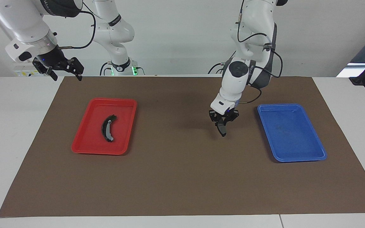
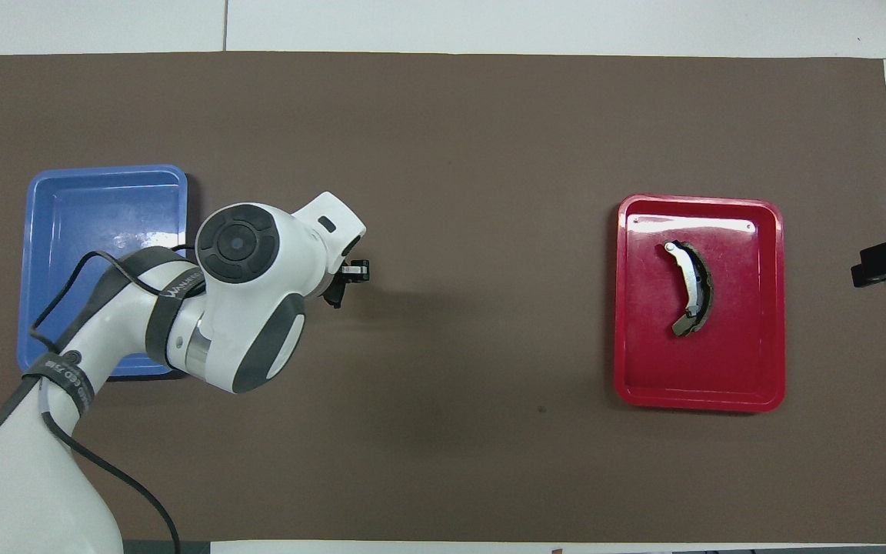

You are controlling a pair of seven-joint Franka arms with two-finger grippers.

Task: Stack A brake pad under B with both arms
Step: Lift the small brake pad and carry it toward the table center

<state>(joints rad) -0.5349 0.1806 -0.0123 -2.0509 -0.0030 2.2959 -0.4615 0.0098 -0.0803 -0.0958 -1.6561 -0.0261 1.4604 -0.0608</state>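
The left arm's black two-finger gripper (image 1: 223,126) hung over the brown mat (image 1: 176,177) beside the blue plastic tray (image 1: 309,155), clamped on the short dark grey brake pad (image 1: 221,129). The long black crescent pad with a pale strip (image 1: 108,128) lay in the red plastic tray (image 1: 84,148). The right gripper (image 1: 64,70) waited raised, fingers spread, over the table's edge nearest the robots.

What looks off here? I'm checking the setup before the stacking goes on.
Nothing stands out. B lies flat in the red tray, the blue tray sits square, and the left claw holds the A brake pad over the mat.
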